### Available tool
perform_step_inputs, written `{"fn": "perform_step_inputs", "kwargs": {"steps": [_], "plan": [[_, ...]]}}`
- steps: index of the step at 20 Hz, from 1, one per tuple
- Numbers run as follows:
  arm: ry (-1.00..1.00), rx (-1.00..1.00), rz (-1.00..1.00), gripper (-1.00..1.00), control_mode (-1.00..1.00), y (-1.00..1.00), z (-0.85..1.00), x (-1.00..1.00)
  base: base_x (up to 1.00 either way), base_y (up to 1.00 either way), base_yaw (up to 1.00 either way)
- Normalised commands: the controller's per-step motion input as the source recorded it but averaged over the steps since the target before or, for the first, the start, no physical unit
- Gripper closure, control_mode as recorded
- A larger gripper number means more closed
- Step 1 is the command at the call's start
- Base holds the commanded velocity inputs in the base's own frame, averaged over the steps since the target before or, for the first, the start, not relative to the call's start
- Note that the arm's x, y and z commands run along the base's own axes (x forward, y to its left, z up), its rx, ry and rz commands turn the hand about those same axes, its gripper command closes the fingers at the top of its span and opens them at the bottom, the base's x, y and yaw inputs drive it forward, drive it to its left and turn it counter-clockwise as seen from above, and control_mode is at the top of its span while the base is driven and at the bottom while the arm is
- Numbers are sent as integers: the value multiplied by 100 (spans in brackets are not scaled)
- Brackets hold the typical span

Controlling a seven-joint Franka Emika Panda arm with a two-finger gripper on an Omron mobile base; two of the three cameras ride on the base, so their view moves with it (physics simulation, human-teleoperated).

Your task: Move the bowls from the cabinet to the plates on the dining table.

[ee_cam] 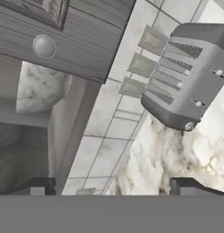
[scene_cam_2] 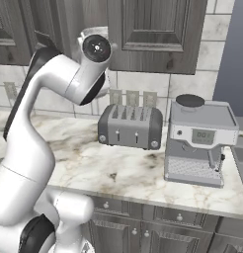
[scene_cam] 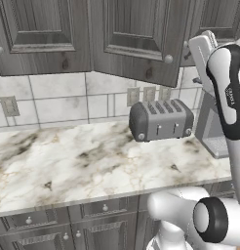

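Observation:
The cabinet (scene_cam: 136, 39) is dark grey wood grain, and its door (ee_cam: 63, 41) with a round knob (ee_cam: 44, 46) stands ajar. In the hand view, one mottled grey-white bowl (ee_cam: 40, 88) sits inside the cabinet, behind the door's edge and partly hidden by it. My gripper (ee_cam: 114, 189) is open with nothing between its fingertips (ee_cam: 41, 186). It hangs just outside the opening, lower than the bowl and apart from it. The plates and the dining table are out of view.
A grey toaster (scene_cam: 161, 119) stands on the marble counter (scene_cam: 83, 161) against the tiled wall. A coffee machine (scene_cam_2: 200, 143) sits right of it. Closed cabinet doors (scene_cam: 39, 29) flank the open one. Wall outlets (ee_cam: 141, 66) are above the toaster.

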Motion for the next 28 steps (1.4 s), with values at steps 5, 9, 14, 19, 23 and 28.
{"fn": "perform_step_inputs", "kwargs": {"steps": [5,9,14,19,23,28], "plan": [[0,6,4,-100,-100,0,11,30,0,0,0],[0,10,15,-100,-100,0,0,38,0,0,0],[0,8,17,-100,-100,0,0,42,0,0,0],[0,6,14,-100,-100,0,1,38,0,0,0],[0,6,9,-100,-100,0,7,7,0,0,0],[0,4,13,-100,-100,0,3,0,0,0,0]]}}
